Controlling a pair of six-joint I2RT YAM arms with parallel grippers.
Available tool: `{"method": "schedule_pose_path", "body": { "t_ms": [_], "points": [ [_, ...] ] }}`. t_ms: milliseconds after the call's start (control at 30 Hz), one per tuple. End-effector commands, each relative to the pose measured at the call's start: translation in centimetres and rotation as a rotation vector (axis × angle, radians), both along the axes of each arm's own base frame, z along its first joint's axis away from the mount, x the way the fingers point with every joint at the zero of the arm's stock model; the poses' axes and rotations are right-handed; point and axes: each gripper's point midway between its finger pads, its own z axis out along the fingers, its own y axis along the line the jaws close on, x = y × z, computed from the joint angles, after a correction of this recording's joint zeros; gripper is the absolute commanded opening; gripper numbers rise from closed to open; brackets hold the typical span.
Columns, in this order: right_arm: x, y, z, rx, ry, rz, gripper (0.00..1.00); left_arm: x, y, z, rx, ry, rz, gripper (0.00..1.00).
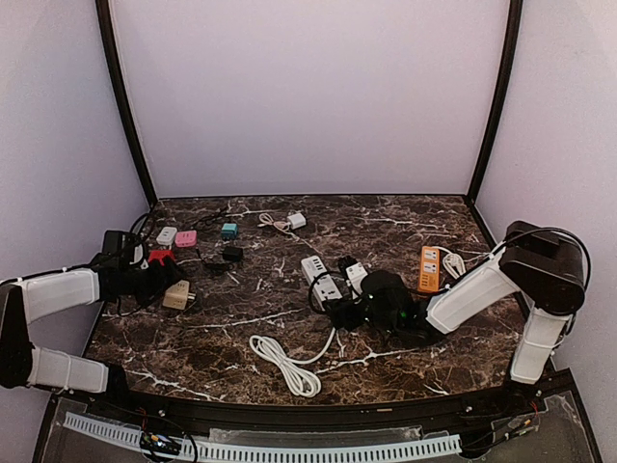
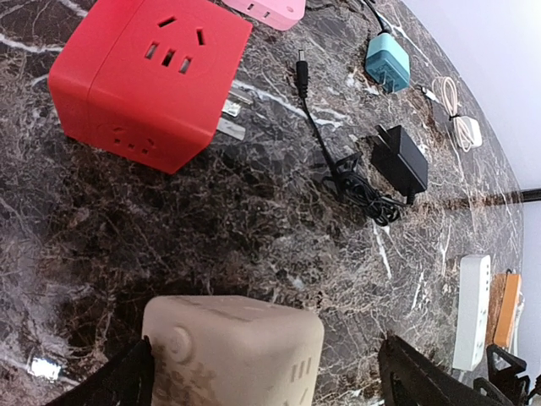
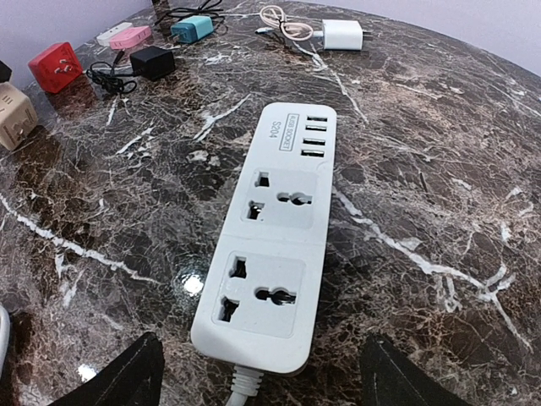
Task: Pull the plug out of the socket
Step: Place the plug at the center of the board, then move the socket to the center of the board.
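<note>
Beige rounded cube socket (image 2: 232,355), glossy red cube plug (image 2: 148,80), veined marble table (image 2: 211,228)

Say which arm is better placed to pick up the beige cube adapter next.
Left. The left gripper, open, brackets the beige cube adapter; the right gripper hovers open over the white power strip, far off to the right.

Dark brown marble counter (image 1: 386,222), white veins streaking all through it. There's a bright red cube socket (image 2: 144,80), a beige cube (image 2: 232,355), a teal adapter (image 2: 387,61), a black adapter (image 2: 401,161), a pink block (image 3: 129,36), a white power strip (image 3: 275,237) and an orange strip (image 1: 429,268).
</note>
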Motion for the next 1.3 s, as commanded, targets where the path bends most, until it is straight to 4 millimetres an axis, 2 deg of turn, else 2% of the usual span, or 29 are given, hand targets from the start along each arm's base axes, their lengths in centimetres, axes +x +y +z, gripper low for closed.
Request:
{"method": "schedule_pose_path", "body": {
  "t_ms": [0, 167, 300, 400, 533, 767, 900, 1000, 1267],
  "points": [
    [0.3, -0.1, 0.8, 0.029, -0.008, -0.011, 0.80, -0.9, 0.9, -0.7, 0.033, 0.046, 0.030, 0.92],
    [0.4, -0.2, 0.6, 0.025, -0.003, -0.010, 0.80, -1.3, 1.5, -0.5, 0.058, 0.055, 0.053, 0.93],
    [0.7, -0.2, 0.6, 0.016, 0.001, -0.016, 0.79, -1.3, 1.7, -0.1, 0.083, 0.031, 0.037, 0.98],
    [0.7, -0.3, 0.5, -0.004, 0.013, -0.020, 0.79, -1.3, 1.5, 0.9, 0.076, 0.002, 0.033, 0.99],
    [0.8, -0.2, 0.4, -0.023, 0.028, -0.011, 0.79, -0.8, 0.7, 3.8, 0.028, -0.083, 0.016, 0.99],
    [1.3, 2.2, 0.2, -0.038, 0.061, 0.037, 0.77, -0.7, -1.6, 7.9, 0.073, -0.170, -0.096, 0.99],
    [2.4, 4.0, 0.1, -0.051, 0.078, 0.042, 0.75, -1.0, -3.1, 8.4, 0.069, -0.185, -0.160, 0.99],
    [3.1, 4.5, -0.6, -0.082, 0.094, 0.022, 0.73, -1.1, -3.9, 9.1, 0.052, -0.209, -0.182, 0.99],
    [5.2, 3.8, -2.6, -0.125, 0.158, -0.048, 0.67, -1.3, -4.5, 10.6, 0.034, -0.253, -0.206, 0.99]
  ]
}}
